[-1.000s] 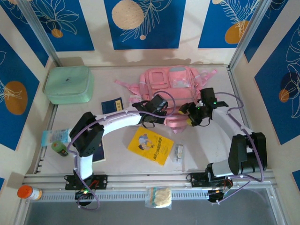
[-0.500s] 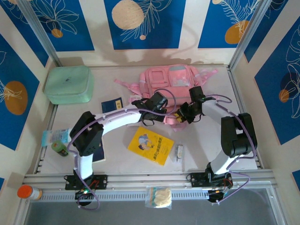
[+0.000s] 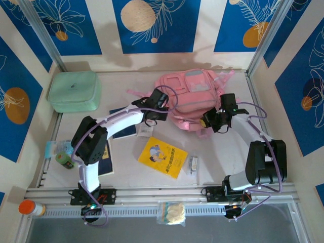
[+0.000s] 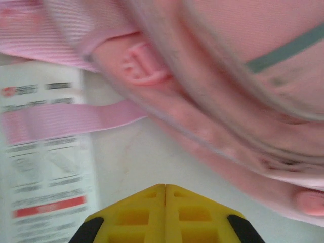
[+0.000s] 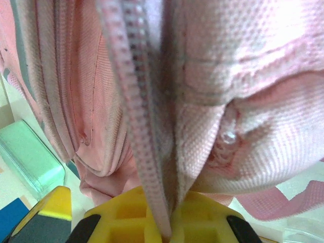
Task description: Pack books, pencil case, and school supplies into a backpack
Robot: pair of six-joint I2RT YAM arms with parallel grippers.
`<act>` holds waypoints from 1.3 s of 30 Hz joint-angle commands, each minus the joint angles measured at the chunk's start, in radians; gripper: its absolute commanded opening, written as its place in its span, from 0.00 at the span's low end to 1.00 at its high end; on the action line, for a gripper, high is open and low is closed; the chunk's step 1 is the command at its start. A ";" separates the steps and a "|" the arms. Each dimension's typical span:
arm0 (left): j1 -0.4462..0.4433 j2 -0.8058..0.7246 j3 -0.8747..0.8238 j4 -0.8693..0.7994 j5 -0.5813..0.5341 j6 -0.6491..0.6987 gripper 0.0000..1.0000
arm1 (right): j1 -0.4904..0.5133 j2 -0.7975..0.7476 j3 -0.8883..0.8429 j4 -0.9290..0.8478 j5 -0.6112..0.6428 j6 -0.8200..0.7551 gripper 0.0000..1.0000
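Observation:
The pale pink backpack (image 3: 190, 93) lies bunched at the back middle of the table. My right gripper (image 3: 206, 122) is at its near right edge, shut on a zipper edge and fabric fold of the backpack (image 5: 152, 101). My left gripper (image 3: 153, 117) hangs by the backpack's near left side, shut and empty (image 4: 165, 190) above bare table, a pink strap (image 4: 66, 121) lying ahead of it. The white printed card (image 4: 40, 152) lies just left of it, partly under the arm (image 3: 145, 130). The yellow book (image 3: 163, 156) and the tiny pale item (image 3: 193, 163) lie nearer the front. Two navy books (image 3: 121, 114) (image 3: 106, 166) are partly hidden by the left arm.
A mint-green zip case (image 3: 75, 91) stands at the back left. A teal packet (image 3: 56, 148) and a small green container (image 3: 64, 160) sit by the left edge. An orange-capped bottle (image 3: 30, 207) and a clear bag (image 3: 172, 212) lie on the front rail.
My left gripper has drawn back to the left, off the backpack. The backpack has shifted slightly right and turned a little. My right gripper has moved slightly right, still holding its edge.

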 commanded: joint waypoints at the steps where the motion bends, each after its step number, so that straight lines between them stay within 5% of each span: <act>1: -0.036 -0.046 -0.078 0.147 0.243 0.024 0.11 | 0.005 -0.007 0.003 0.026 -0.062 -0.023 0.00; 7: -0.043 -0.082 -0.213 0.299 0.355 -0.005 0.29 | 0.002 -0.032 0.018 0.005 -0.069 -0.054 0.00; 18: -0.019 -0.104 -0.420 0.806 0.377 -0.342 0.49 | 0.003 -0.060 -0.007 0.013 -0.089 -0.052 0.00; 28: -0.018 -0.024 -0.360 0.840 0.414 -0.426 0.64 | -0.008 -0.090 -0.033 0.037 -0.126 -0.026 0.00; 34: -0.018 0.007 -0.335 0.785 0.355 -0.475 0.65 | -0.007 -0.098 -0.050 0.053 -0.129 -0.015 0.00; 39: -0.024 0.044 -0.320 0.897 0.391 -0.530 0.65 | -0.005 -0.095 -0.063 0.073 -0.134 -0.002 0.00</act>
